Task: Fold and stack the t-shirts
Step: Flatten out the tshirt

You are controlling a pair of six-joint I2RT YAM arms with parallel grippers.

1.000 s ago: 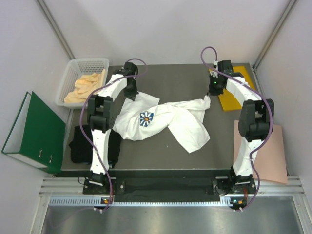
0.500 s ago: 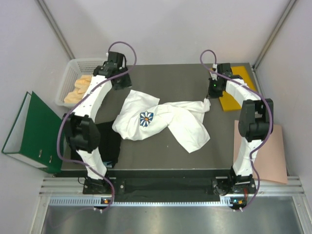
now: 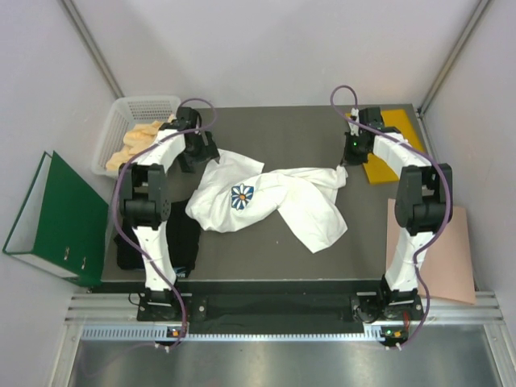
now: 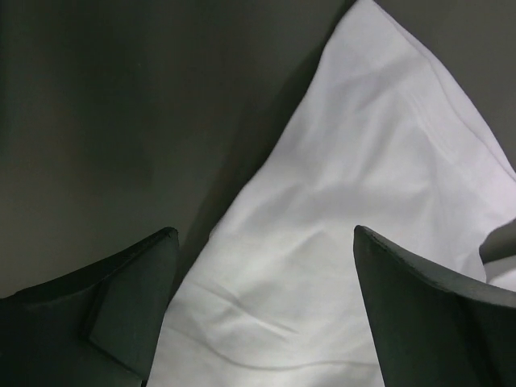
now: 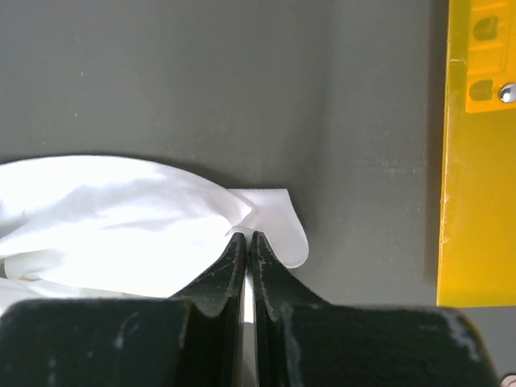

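Top view: white t-shirt (image 3: pixel 270 201) lies crumpled mid-bench (image 3: pixel 290 133), daisy print up. Black t-shirt (image 3: pixel 127 242) is heaped at lower left, partly under the left arm. Nothing folded or stacked. Step looks like spreading the white one flat first.

Left wrist: left fingers (image 4: pixel 133 302) released, empty, straddling the shirt's edge. Can't tell if they touch cloth. Next move probably calls for dropping and pinching that hem.

Right wrist: right fingers (image 5: pixel 230 270) clenched on a white shirt corner, near the yellow envelope (image 5: pixel 476 161). Then both arms pull apart, I'd guess. Sleeves and collar are buried in folds; which corner is held, can't tell.
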